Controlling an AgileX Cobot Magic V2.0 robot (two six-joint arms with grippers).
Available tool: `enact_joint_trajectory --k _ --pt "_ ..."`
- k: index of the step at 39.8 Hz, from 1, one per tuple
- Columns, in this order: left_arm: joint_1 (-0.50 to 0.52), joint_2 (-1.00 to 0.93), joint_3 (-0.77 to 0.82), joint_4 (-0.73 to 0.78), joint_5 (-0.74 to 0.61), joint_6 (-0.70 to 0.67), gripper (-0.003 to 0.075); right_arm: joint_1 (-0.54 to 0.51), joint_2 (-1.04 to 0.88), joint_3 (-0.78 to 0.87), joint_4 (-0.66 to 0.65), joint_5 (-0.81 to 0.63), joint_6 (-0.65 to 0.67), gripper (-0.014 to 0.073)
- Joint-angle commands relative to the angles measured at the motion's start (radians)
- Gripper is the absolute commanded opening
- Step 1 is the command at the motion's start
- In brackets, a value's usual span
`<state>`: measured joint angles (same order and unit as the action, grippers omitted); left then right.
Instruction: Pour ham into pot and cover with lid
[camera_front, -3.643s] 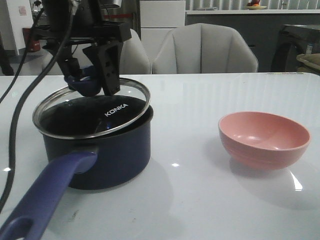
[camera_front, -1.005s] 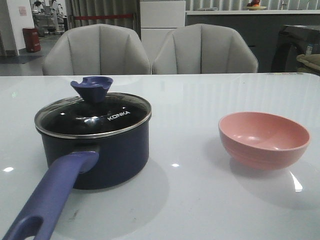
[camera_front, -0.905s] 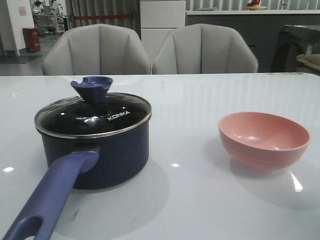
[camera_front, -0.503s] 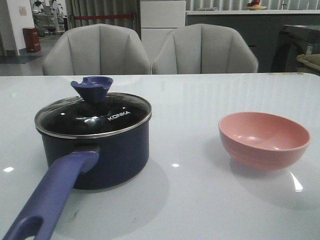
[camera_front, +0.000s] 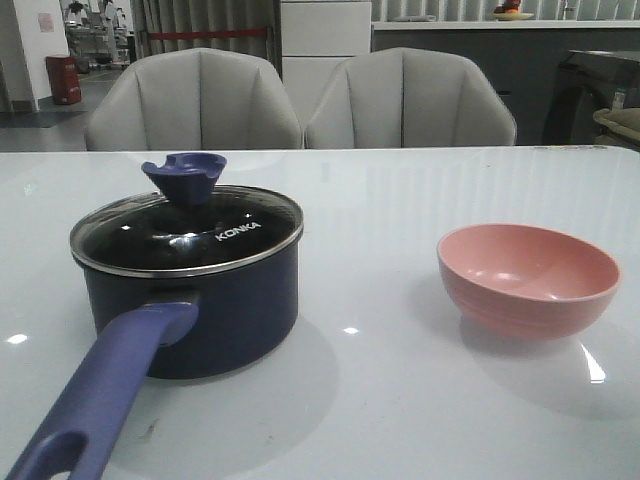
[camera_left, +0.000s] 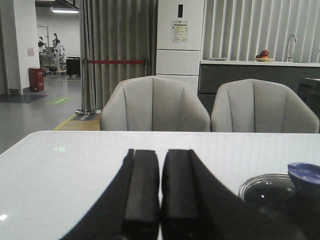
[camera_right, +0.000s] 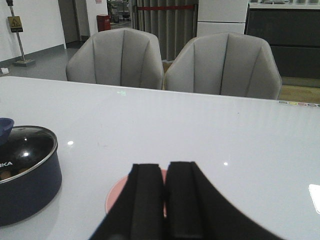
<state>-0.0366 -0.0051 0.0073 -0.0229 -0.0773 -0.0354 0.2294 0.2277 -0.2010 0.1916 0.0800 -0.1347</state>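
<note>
The lid (camera_front: 187, 232) sits flat on the pot (camera_front: 190, 305), which stands on the counter (camera_front: 400, 400) toward the robot's left, its long handle pointing back at the robot. The pink bowl (camera_front: 527, 278) stands well apart on the right and looks empty.

The left pincer (camera_left: 160, 187) has its two fingers pressed together and holds nothing; the pot lies to its right and ahead. The right pincer (camera_right: 164, 197) is closed and empty too, with the bowl just beyond its fingertips. The left arm seems nearer to the pot, so I judge no further grasp is needed.

The ham is hard to make out: through the glass in the right wrist view something pale may lie inside, but I cannot be sure.
</note>
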Motion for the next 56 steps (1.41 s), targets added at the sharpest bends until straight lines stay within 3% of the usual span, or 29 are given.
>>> enact_joint_trajectory --k 1,32,41,48,56 --pt "0.001 -0.020 0.032 0.001 -0.083 -0.010 0.0113 0.001 0.009 -0.028 0.001 -0.086 -0.007 0.0163" --pt "0.001 -0.020 0.032 0.001 -0.083 -0.010 0.0114 -0.018 -0.024 -0.013 -0.025 -0.090 -0.009 0.0163" --pt "0.001 -0.020 0.032 0.001 -0.083 -0.010 0.0113 -0.103 -0.138 0.103 -0.097 -0.132 -0.005 0.0163" --pt "0.001 -0.020 0.032 0.001 -0.083 -0.010 0.0113 -0.127 -0.252 0.202 -0.129 -0.147 0.003 0.0163" --pt "0.001 -0.020 0.032 0.001 -0.083 -0.010 0.0113 -0.127 -0.256 0.237 -0.139 -0.190 0.039 0.0163"
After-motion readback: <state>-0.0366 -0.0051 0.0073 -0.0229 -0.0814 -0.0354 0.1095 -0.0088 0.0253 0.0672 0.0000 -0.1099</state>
